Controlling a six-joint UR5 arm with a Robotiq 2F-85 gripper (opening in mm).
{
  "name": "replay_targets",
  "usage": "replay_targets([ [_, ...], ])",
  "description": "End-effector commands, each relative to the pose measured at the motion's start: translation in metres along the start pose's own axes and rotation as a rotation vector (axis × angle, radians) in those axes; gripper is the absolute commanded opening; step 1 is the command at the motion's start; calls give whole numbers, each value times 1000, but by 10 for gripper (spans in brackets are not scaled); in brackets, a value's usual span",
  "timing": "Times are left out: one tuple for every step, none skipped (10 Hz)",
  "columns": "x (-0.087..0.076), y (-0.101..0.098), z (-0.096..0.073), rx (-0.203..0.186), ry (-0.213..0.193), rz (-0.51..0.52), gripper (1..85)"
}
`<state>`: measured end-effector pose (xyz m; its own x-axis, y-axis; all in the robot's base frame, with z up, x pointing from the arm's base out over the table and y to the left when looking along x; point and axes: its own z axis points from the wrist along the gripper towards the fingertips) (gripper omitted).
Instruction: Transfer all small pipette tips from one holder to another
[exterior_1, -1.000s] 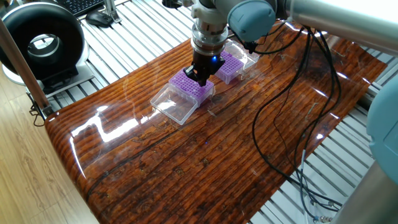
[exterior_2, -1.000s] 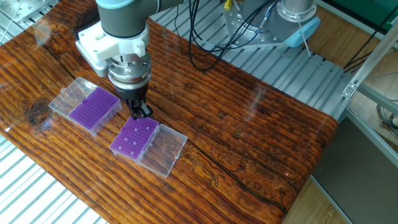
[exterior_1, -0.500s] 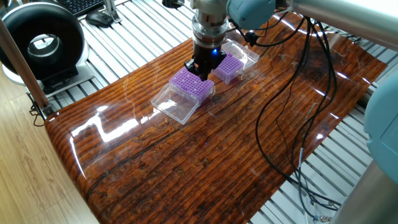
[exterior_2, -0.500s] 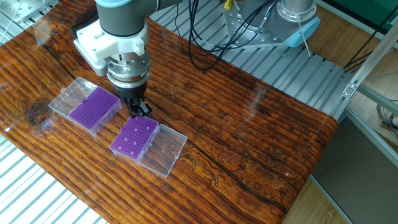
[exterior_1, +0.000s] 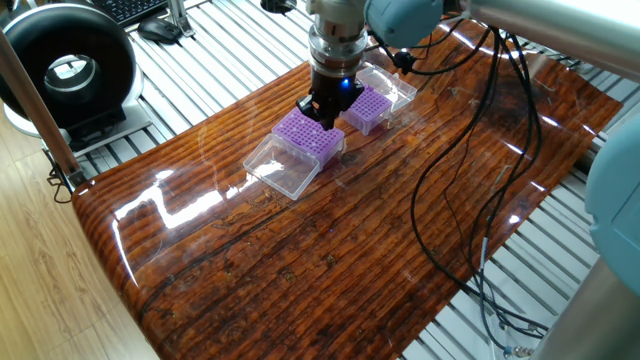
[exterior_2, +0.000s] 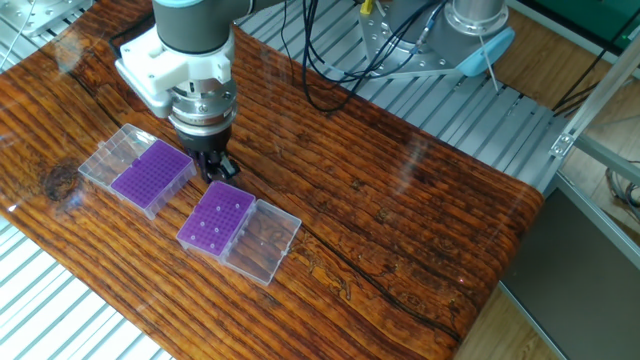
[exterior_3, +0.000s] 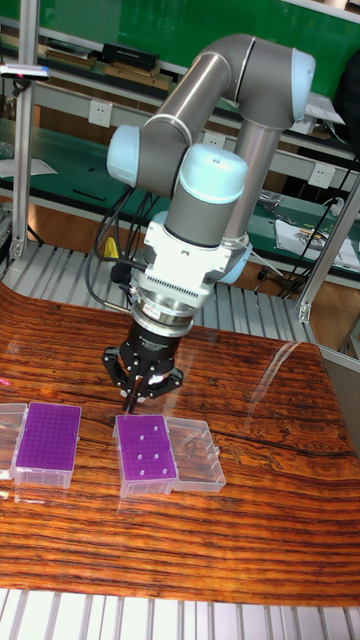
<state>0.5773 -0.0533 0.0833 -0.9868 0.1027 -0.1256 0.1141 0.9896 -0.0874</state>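
Note:
Two purple holders lie side by side with their clear lids folded open. One holder (exterior_2: 150, 172) (exterior_1: 368, 108) (exterior_3: 48, 432) carries a dense grid of empty holes. The other holder (exterior_2: 217, 218) (exterior_1: 305, 133) (exterior_3: 145, 450) shows only several pale tips (exterior_3: 143, 447) scattered over its purple top. My gripper (exterior_2: 218, 168) (exterior_1: 320, 108) (exterior_3: 135, 395) hangs low over the gap between the two holders, at the far edge of the sparse one. Its black fingers stand close together, and whether a tip sits between them is too small to tell.
Clear lids (exterior_2: 265, 240) (exterior_2: 108, 155) lie flat beside each holder. Black cables (exterior_1: 470, 200) trail across the wooden table (exterior_2: 400, 200) behind the arm. A round black device (exterior_1: 65, 70) stands off the table's corner, with a metal slatted bench around it.
The gripper has risen slightly at the far edge of the sparse holder. Both holders stayed put.

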Motion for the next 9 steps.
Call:
replay_targets([
  [2,-13,1,7,-10,-37,10],
  [4,-12,2,-8,-10,-33,10],
  [5,-13,3,-8,-8,-38,10],
  [6,-12,4,-14,-8,-37,10],
  [6,-11,4,-15,-4,-34,10],
  [6,-11,3,-15,-4,-34,10],
  [6,-11,3,-14,-3,-32,10],
  [7,-11,3,-15,-3,-29,10],
  [9,-9,3,-22,9,-11,10],
])
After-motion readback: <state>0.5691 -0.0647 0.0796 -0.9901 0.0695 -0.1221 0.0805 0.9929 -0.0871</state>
